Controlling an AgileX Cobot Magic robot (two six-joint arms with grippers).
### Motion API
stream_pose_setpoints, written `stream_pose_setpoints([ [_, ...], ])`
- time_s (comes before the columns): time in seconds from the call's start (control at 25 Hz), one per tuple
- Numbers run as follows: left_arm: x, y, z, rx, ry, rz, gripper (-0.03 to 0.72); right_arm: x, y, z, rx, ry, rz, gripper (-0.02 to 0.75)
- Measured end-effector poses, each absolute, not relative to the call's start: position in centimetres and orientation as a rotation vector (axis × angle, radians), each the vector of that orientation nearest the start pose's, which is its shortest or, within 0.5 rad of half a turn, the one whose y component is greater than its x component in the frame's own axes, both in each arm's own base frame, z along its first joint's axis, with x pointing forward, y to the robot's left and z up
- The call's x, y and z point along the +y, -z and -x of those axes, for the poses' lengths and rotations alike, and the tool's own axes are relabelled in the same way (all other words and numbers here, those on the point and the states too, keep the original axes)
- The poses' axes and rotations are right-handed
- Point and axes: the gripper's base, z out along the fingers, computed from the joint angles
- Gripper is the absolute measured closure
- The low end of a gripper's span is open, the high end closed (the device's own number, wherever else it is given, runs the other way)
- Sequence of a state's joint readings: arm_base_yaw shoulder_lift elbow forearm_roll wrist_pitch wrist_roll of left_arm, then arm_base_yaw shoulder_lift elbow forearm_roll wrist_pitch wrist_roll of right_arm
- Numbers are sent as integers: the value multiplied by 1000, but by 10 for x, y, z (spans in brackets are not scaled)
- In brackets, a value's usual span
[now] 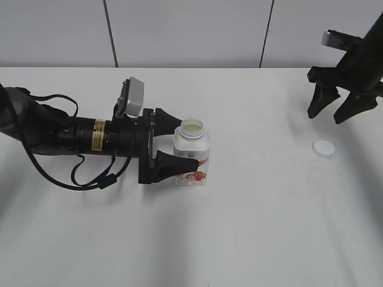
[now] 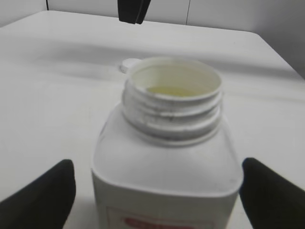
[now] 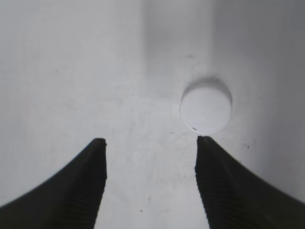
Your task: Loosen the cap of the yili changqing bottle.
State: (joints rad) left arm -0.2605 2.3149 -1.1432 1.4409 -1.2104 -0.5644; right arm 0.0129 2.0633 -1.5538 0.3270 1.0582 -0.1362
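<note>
The yili changqing bottle (image 1: pixel 191 154) stands upright in the middle of the table, white with a pink-red strawberry label. Its threaded neck (image 2: pixel 172 102) is bare and open, with pale liquid inside. The cap (image 1: pixel 324 147) lies flat on the table far to the right, apart from the bottle; it also shows as the cap (image 3: pixel 206 106) and the cap (image 2: pixel 128 64). My left gripper (image 1: pixel 187 142) lies level around the bottle's body, open, its black fingers (image 2: pixel 43 195) standing off either side. My right gripper (image 1: pixel 328 116) hovers open and empty above the table, just behind the cap.
The table (image 1: pixel 257 227) is plain white, with a grey panelled wall behind it. My left arm with its cables (image 1: pixel 78 173) lies low across the left part of the table.
</note>
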Motion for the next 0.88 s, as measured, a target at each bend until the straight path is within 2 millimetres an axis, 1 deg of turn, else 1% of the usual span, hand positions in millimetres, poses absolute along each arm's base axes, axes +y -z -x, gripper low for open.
stream_pose_setpoints([
  [0.12, -180, -84, -347, 1425, 1080, -1365, 57, 31, -194, -418, 2998, -437, 19, 267],
  [0.36, -180, -121, -348, 1341, 1021, -1390, 72, 33, -212, -421, 3004, -473, 46, 267],
  [0.52, -180, -146, -346, 1342, 1027, -1384, 84, 35, -221, -422, 2996, -497, 52, 267],
  [0.6, -178, -161, -345, 1367, 992, -1402, 92, 35, -226, -422, 2984, -502, 53, 267],
  [0.68, -175, -175, -344, 1417, 913, -1433, 92, 35, -233, -421, 2966, -504, 57, 267],
  [0.76, -170, -192, -345, 1473, 770, -1462, 94, 36, -244, -419, 2936, -508, 61, 267],
  [0.88, -158, -219, -349, 1568, 530, -1425, 95, 38, -264, -418, 2881, -530, 66, 267],
])
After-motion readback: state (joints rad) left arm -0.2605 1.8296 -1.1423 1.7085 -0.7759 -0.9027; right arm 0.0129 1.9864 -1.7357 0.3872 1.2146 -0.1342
